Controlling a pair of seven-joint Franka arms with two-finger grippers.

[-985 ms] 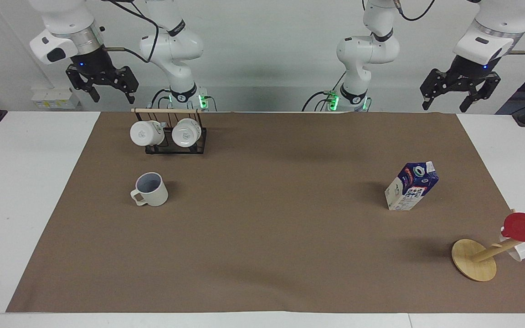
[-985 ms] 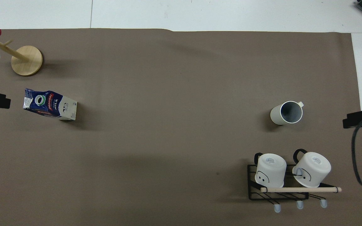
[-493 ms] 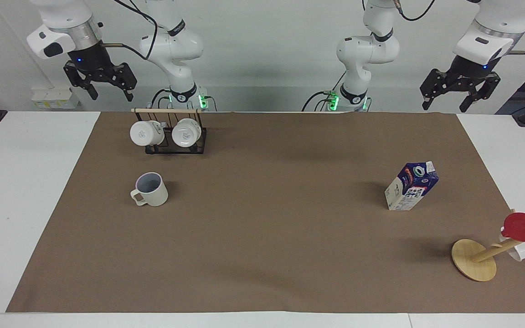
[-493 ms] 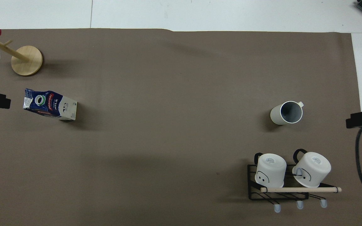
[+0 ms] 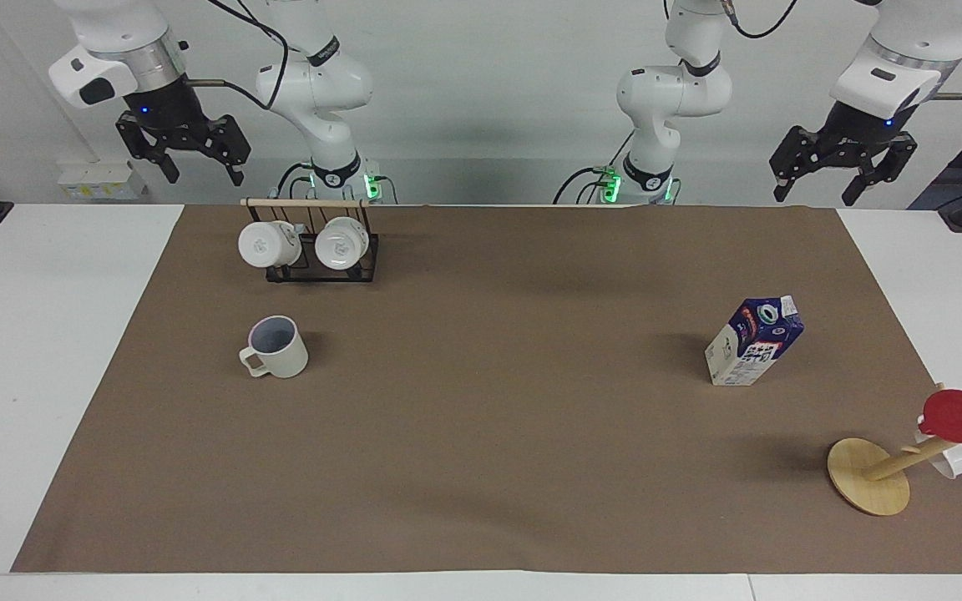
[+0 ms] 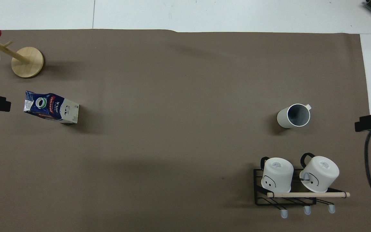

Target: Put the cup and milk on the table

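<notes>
Facing view: we see the cup [image 5: 278, 347] upright and empty on the table [image 5: 481, 467], toward the right arm's end, farther from the robots than the rack [image 5: 320, 250] bearing two mugs [image 5: 264, 244]. Our milk [image 5: 753, 340] stands capped toward the left arm's end. Left gripper [image 5: 842, 173] and right gripper [image 5: 184, 150] hang raised, released, holding nothing.

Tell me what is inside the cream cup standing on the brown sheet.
Nothing shows inside the cup: the overhead view looks down onto bare grey-lavender walls and bottom. The part of the bottom under the nearer wall is covered by that wall.
</notes>
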